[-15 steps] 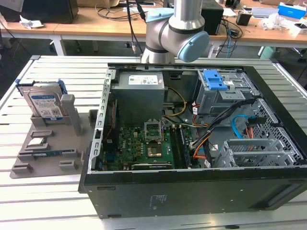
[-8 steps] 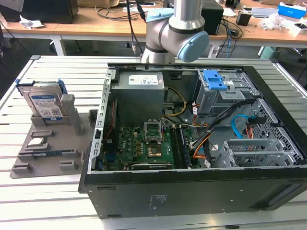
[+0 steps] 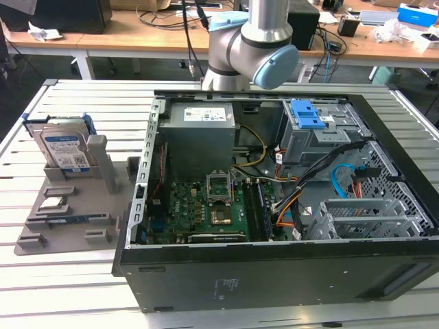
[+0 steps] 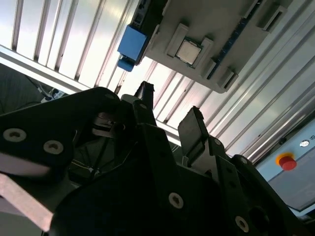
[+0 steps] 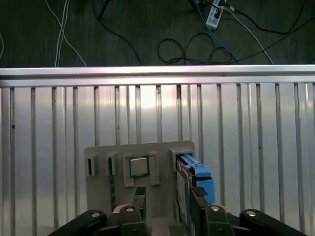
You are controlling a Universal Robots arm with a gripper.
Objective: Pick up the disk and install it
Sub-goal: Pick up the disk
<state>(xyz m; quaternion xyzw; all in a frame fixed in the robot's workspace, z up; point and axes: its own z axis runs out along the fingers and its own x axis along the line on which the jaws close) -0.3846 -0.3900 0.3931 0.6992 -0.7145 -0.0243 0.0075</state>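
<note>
We see the disk [image 3: 65, 147] at the exterior view's left. It stands on edge in a slot at the far end of a grey holder [image 3: 103, 181], with its labelled face towards the camera and its blue bracket around the sides. In the first wrist view the gripper [image 5: 168, 192] hangs over this holder, its two dark fingers [image 5: 140, 196] spread apart with nothing between them. One finger lines up with the disk's blue-bracketed edge and the other with the middle of the holder. The disk is not between the fingers, and we cannot tell how much height separates them from it. In the second wrist view the fingers show a clear gap, with the holder well beyond them.

Besides the disk, the holder carries a small square silver chip [image 3: 53, 203] in a shallow recess, and a thin strip [image 3: 68, 219] stands on edge near its front edge. The holder rests on a slatted metal table [image 3: 62, 288].

To the exterior view's right of the holder lies an open computer case [image 3: 274, 264]. Inside it we see a grey power supply [image 3: 199, 137] at the upper left, a green motherboard [image 3: 206, 209] below it, and bundled cables [image 3: 302, 185] in the middle. A grey metal cage [image 3: 322, 133] with a blue latch [image 3: 309, 115] sits at the upper right. The robot arm [image 3: 254, 48] rises behind the case at the top of the frame.
</note>
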